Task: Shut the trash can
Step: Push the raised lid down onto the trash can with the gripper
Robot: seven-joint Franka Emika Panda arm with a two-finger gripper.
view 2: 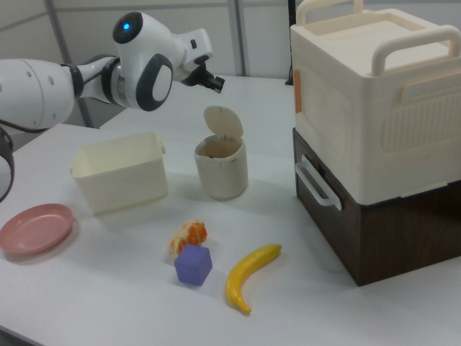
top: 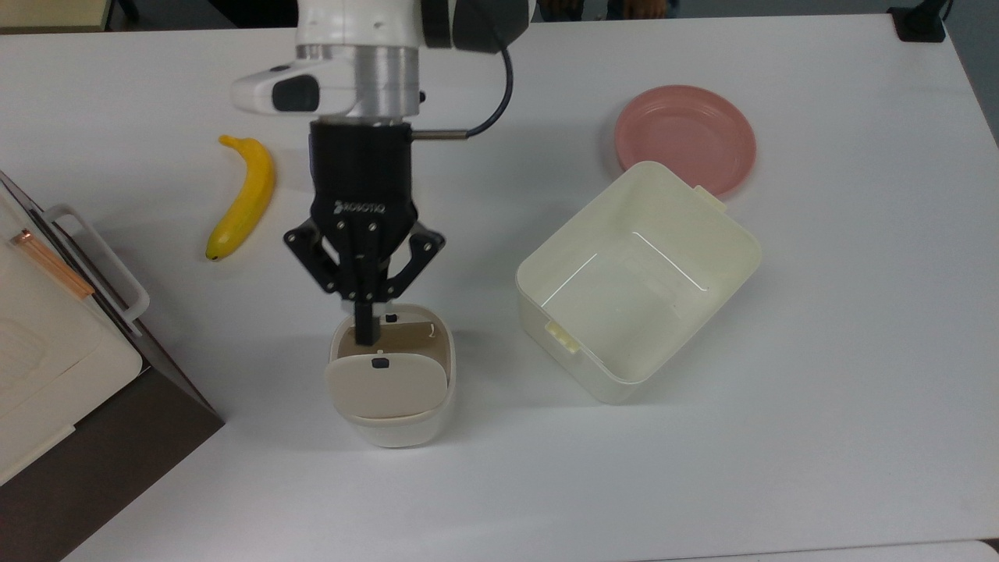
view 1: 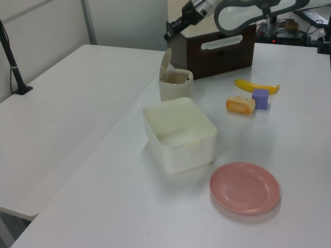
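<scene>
Gripper (top: 364, 334) fingers pinched together, empty, above open trash can (top: 390, 406); lidless tub (top: 734, 242) at 3 o'clock, banana (top: 242, 199) at 10 in top view.

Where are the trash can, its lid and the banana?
trash can (view 2: 222, 176), right view, front of its cream wall.
lid (top: 386, 385), top view, middle of the raised beige flap.
banana (top: 243, 199), top view, middle of its yellow body.

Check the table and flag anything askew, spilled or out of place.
Nothing is spilled or damaged. The one thing not as it should be is the trash can: its flap lid stands up on its hinge, leaving the bin open. The gripper hangs above it. The tub sits at an angle to the table edges, harmlessly.
</scene>
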